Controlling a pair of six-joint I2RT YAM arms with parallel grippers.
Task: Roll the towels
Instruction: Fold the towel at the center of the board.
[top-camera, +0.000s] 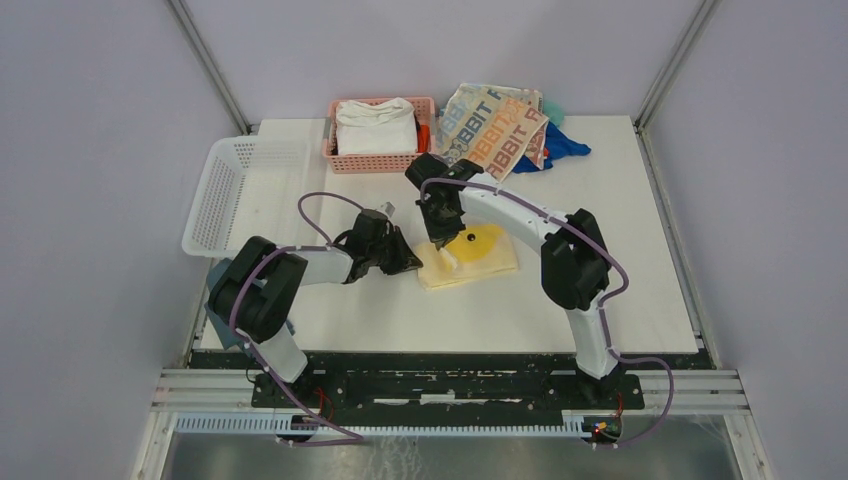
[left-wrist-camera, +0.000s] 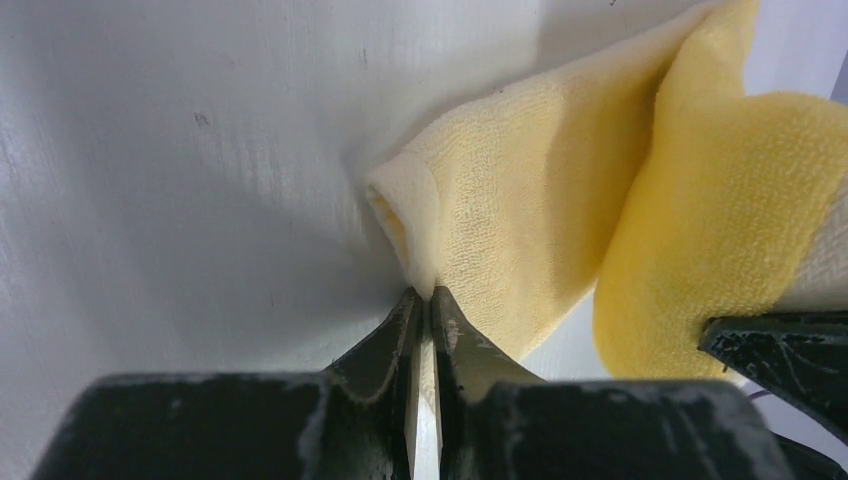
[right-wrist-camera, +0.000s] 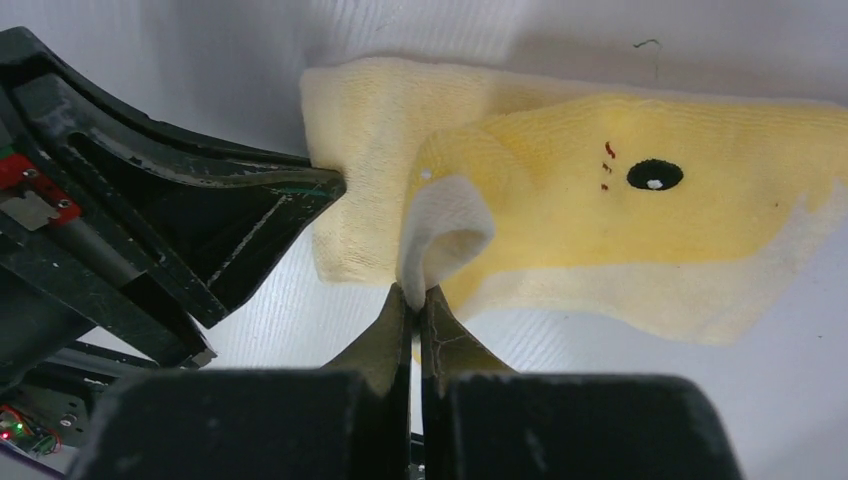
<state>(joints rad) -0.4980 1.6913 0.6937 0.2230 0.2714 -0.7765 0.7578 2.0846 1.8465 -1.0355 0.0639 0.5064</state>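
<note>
Grey panels wall in a white table, with both arms reaching to its middle.

**Progress.** I judge the task barely begun, since no finished roll shows anywhere.
- The yellow towel lies near the middle of the table, folded flat, and only its left end is lifted.
- The left gripper comes in from the left. Its jaws are pressed almost together on the thin curled edge at that end.
- The right gripper sits just beside it, pinching a pale corner of the same towel that stands up in a small loop.
- From that double pinch, the first turn of the roll looks like the step in hand. The rest of the towel's length is left to wind.
- The lettered towel lies spread at the far right, not rolled.

**Count.**
- Yellow towel: one.
- Lettered cloth: one for certain. The overlapping printed sheets may be two, and I cannot tell.
- Blue cloths: two, one bunched at the lettered towel's right edge and a grey-blue one at the near left, partly under the left arm.
- Baskets: two. The pink basket at the far middle holds one white folded cloth. The white basket is at the far left.
- Arms: two, each with one gripper.
</note>
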